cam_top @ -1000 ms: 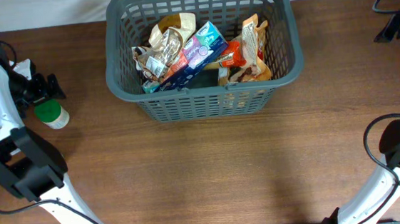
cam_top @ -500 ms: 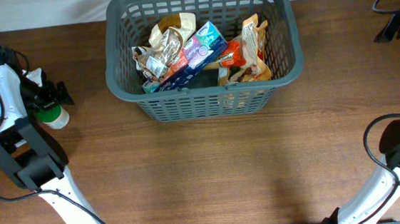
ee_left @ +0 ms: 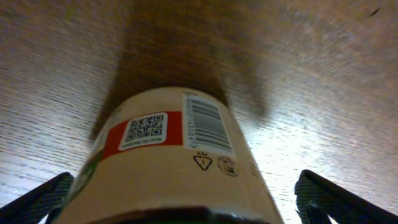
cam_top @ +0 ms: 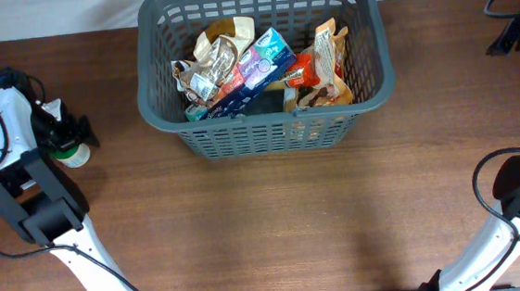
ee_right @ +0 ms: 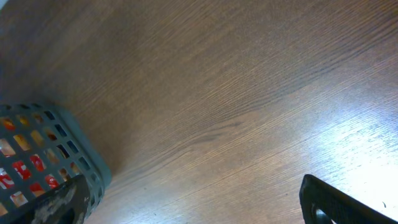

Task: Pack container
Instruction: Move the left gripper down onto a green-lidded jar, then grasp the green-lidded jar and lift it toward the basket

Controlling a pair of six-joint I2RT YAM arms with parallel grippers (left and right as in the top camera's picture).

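Down at the near edge, the brown wooden worktop (cam_top: 276,228) is bare wood between the two white arms.

A bit farther back, on the left side, the left fingers (ee_left: 336,198) sit open, one on each side of a small jar (ee_left: 168,162). The right-hand finger has a clear gap to the jar. The other finger is very close to it, and I cannot tell if it touches. The jar stands on the worktop. It has a green lid and a pale body. Its label has a red band with a square code and a bar code.

Farther back, in the middle, stands the container (cam_top: 269,135), a big dark grey basket with slotted walls. It is well apart from the jar. Inside it lie a blue box (cam_top: 252,72), a shiny crinkly packet (cam_top: 206,71) and an orange and brown packet (cam_top: 328,61), all piled together.

Far back on the right, the right fingers (ee_right: 339,202) are spread wide open. Only wood shows between them. The container is well apart from them.
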